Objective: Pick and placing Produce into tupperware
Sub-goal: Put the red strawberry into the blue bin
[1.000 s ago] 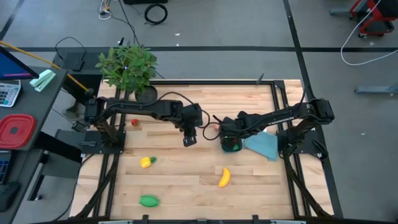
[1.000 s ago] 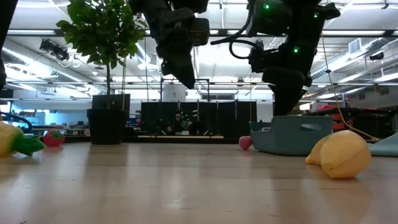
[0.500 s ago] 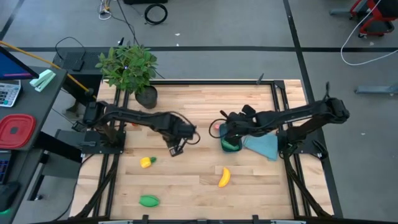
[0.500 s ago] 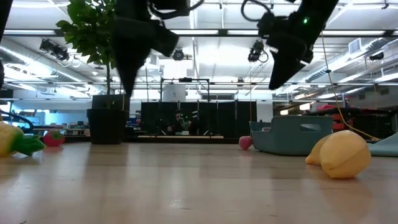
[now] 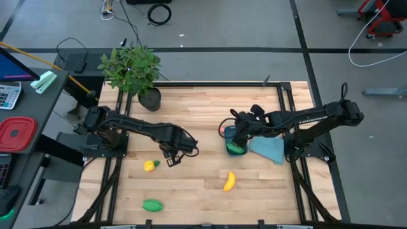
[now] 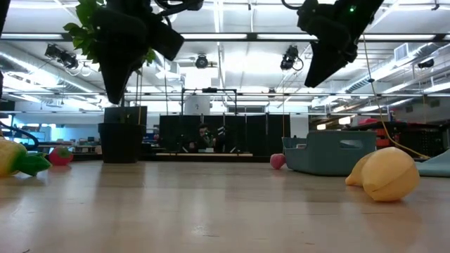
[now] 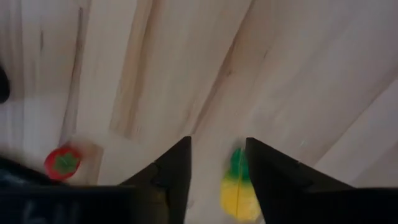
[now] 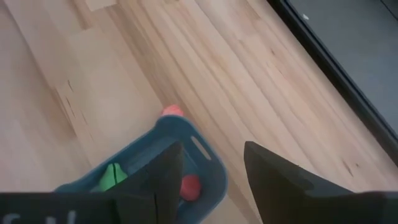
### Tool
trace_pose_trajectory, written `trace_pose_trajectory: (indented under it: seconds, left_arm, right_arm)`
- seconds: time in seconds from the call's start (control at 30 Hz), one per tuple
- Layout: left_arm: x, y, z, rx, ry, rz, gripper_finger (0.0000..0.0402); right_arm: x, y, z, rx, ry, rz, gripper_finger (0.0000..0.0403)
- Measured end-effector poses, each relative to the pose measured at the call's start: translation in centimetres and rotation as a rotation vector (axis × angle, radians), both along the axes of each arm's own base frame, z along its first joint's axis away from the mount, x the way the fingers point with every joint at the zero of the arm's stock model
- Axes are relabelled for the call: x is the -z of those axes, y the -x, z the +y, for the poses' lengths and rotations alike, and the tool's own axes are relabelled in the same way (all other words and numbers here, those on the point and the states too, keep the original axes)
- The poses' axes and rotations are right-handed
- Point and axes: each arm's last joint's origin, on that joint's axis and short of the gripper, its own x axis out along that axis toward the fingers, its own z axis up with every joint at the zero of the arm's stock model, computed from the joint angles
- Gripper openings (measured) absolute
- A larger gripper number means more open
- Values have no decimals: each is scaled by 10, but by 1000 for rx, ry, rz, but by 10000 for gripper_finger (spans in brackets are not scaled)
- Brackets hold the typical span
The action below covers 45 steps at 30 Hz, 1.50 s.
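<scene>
My left gripper (image 5: 170,159) (image 7: 217,149) hangs open just above and to the right of the yellow piece with the green stem (image 5: 150,166) (image 7: 236,186), which lies on the wood. My right gripper (image 5: 238,124) (image 8: 211,155) is open and raised over the far end of the dark-blue tub (image 5: 235,142) (image 8: 155,155). The tub holds a green piece (image 8: 112,176) and a small red one (image 8: 189,185). A pinkish piece (image 8: 172,112) lies outside against the tub's corner. The banana (image 5: 229,181) and a green oblong piece (image 5: 152,205) lie near the near edge. Another red piece (image 7: 62,162) lies farther left.
A flat light-blue piece (image 5: 268,149) lies right of the tub. A leafy potted plant (image 5: 133,70) stands at the far left corner. Bare wood stretches between the yellow piece and the banana. A red container (image 5: 16,133) sits on the side desk off the table.
My left gripper has swept from the table's middle toward the left and near side, ending beside the yellow piece. My right gripper has risen out of the tub and drawn slightly toward the far edge. The produce and the tub have stayed where they were.
</scene>
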Motion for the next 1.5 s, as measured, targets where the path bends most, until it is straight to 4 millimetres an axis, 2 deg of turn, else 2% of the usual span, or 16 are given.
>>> trace_pose_trajectory:
  seconds: [0.2, 0.4, 0.53, 0.7, 0.77, 0.9, 1.03, 1.2, 1.4, 1.5]
  left_arm:
    - [-5, 19, 14, -89, -76, 211, 218]
    - [-5, 30, 29, -145, -97, 230, 228]
    - [10, 44, 44, -176, -105, 310, 225]
    - [34, 77, 61, -230, -81, 432, 224]
    - [40, 88, 64, -248, -80, 466, 222]
    - [49, 98, 65, -223, -64, 506, 216]
    - [55, 99, 68, -208, -157, 473, 210]
    - [59, 97, 75, -246, -155, 281, 201]
    - [41, 126, 84, -321, -146, 210, 197]
    - [31, 143, 87, -367, -136, 119, 198]
  right_arm:
    - [1, 1, 0, -5, 4, 21, 179]
    - [1, 2, 0, -2, 3, 24, 179]
    - [1, 2, 0, -2, 3, 30, 179]
    - [1, 2, 0, -2, 3, 31, 179]
    - [1, 2, 0, -2, 3, 31, 179]
    - [1, 2, 0, -1, 5, 30, 179]
    - [1, 2, -1, 16, 39, 25, 179]
    - [0, 2, -2, 33, 72, 20, 179]
    - [0, 2, -2, 33, 72, 21, 179]
    - [0, 2, -2, 33, 72, 21, 179]
